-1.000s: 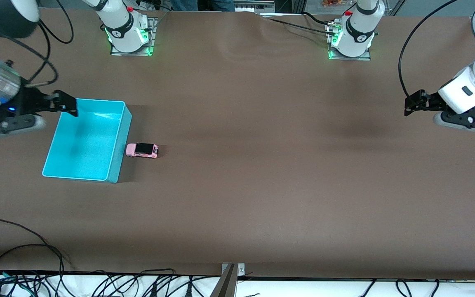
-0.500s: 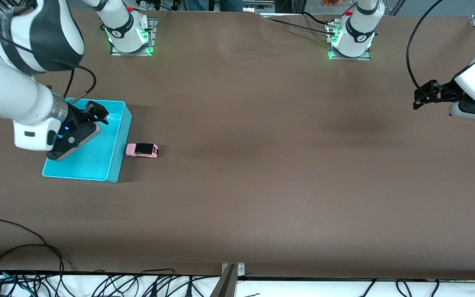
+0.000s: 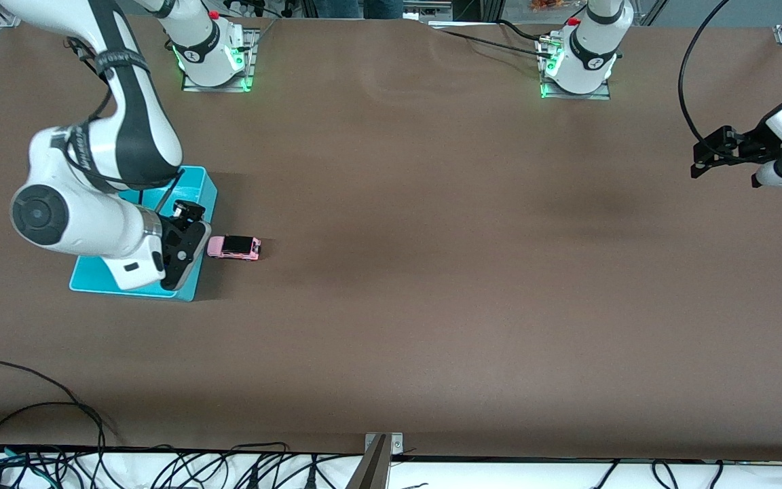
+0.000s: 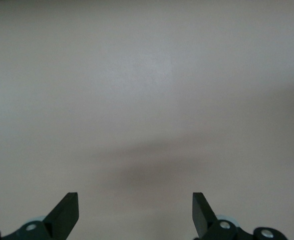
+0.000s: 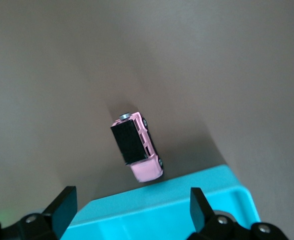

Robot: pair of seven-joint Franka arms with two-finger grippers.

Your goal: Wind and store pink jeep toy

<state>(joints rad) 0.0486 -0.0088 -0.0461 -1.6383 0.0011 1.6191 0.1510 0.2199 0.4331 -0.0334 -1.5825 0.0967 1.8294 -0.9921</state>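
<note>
right gripper [image 3: 186, 219] has swung in over the bin's [image 3: 191, 288] edge, fingers spread wide, closing on the pink jeep [image 3: 233, 247] sitting just beside the bin. grab looks imminent. left gripper [image 3: 709, 153] waits, open wide.

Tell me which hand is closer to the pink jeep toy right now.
The right hand: it hangs open over the cyan bin edge, right beside the pink jeep toy. The left hand waits open at its own end of the table.

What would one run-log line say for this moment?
right gripper: open, over bin edge | car: on table beside bin | left gripper: open, waiting
</note>
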